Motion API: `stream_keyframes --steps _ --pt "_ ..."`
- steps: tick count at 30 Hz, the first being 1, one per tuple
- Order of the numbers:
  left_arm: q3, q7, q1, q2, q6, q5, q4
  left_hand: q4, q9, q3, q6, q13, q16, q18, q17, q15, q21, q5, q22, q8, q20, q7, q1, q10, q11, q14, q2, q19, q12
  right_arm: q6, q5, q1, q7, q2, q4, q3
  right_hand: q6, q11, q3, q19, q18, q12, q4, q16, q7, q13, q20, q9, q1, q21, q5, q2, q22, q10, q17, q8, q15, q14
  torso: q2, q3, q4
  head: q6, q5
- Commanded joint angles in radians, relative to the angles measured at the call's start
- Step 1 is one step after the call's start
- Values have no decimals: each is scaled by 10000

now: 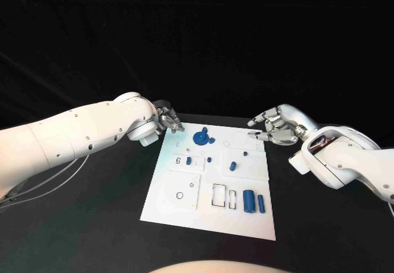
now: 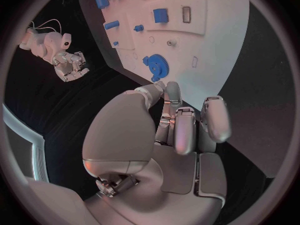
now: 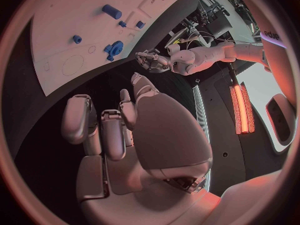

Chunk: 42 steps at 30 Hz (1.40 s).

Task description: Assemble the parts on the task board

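The white task board point(image 1: 209, 219) lies in the middle of the black table. A blue gear point(image 1: 202, 136) sits near its far edge, also seen in the left wrist view point(image 2: 156, 65) and the right wrist view point(image 3: 115, 48). Small blue parts point(image 1: 188, 161) point(image 1: 233, 166) lie mid-board, and two blue cylinders point(image 1: 249, 201) point(image 1: 261, 203) lie side by side near the front right. My left hand point(image 1: 168, 119) point(image 2: 181, 120) hovers at the board's far left corner, fingers loosely bent, holding nothing. My right hand point(image 1: 275, 128) point(image 3: 119, 120) hovers off the far right corner, also holding nothing.
The board carries a rectangular outline point(image 1: 219, 195) and a ring mark point(image 1: 180, 195) on its near half. Bare black table point(image 1: 98, 227) surrounds the board. Cables point(image 1: 49, 176) trail beneath my left arm.
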Motion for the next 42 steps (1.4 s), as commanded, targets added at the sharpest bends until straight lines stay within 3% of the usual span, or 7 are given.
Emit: stream_keyframes --steps 1,13,20,27,34,42 --pt "-1 1018 0 -183 -919 609 307 -61 -198 -31 22 -198 -287 178 791 99 -266 -31 -321 -114 40 120 108 -175 39 228 -106 -219 -166 629 -1843 9 -256 229 -206 4 104 -46 109 93 122 44 -37 9 10 52 7 -29 118 112 -93 -13 341 81 780 -61 -53 618 12 2 2 26 12" --pt "-20 1388 -92 -908 -1548 1072 1277 2 -479 -114 118 -447 -403 204 665 131 -429 -19 -477 -181 76 163 116 -150 66 209 -121 -255 -250 1203 -4516 76 -772 1663 -1446 9 200 -49 303 209 79 148 -111 68 11 159 0 -113 132 299 -276 -89 487 192 880 -162 -58 647 28 -18 -10 56 -57" --pt "-21 1860 -129 -1227 -2085 1797 1914 56 -579 -154 121 -549 -660 277 402 146 -671 -18 -799 -210 88 176 96 -194 80 95 -137 -463 -303 1586 -5277 89 -982 2760 -2600 8 217 -43 460 262 60 247 -146 119 16 267 2 -189 108 382 -419 -115 560 283 963 -272 -52 670 63 -46 74 57 -201" --pt "-21 2381 -141 -1508 -2596 2582 2459 66 -690 -172 126 -687 -797 311 266 158 -821 -14 -967 -231 101 189 147 -239 93 30 -141 -553 -374 1912 -5612 78 -1023 3467 -3539 -2 234 -49 569 300 46 348 -182 171 7 377 1 -233 103 446 -491 -124 614 366 1044 -337 -55 691 148 -111 164 95 -262" --pt "-21 2732 -143 -1728 -3031 3060 2783 64 -724 -180 127 -729 -852 327 210 162 -885 -12 -1043 -236 104 196 165 -251 99 6 -148 -598 -393 2245 -5718 74 -991 3766 -3835 -6 240 -52 624 341 30 459 -204 226 0 497 0 -270 59 520 -536 -177 672 453 1128 -395 -56 713 208 -161 193 143 -327" --pt "-21 3124 -143 -1870 -3402 3542 2998 69 -816 -198 110 -853 -1037 375 26 181 -1084 -9 -1278 -249 118 219 201 -303 122 -83 -151 -738 -452 2394 -5789 8 -973 4107 -4112 -30 233 -55 660 344 30 492 -218 240 -7 530 -1 -298 24 523 -569 -210 683 474 1149 -441 -56 719 230 -160 200 173 -354"
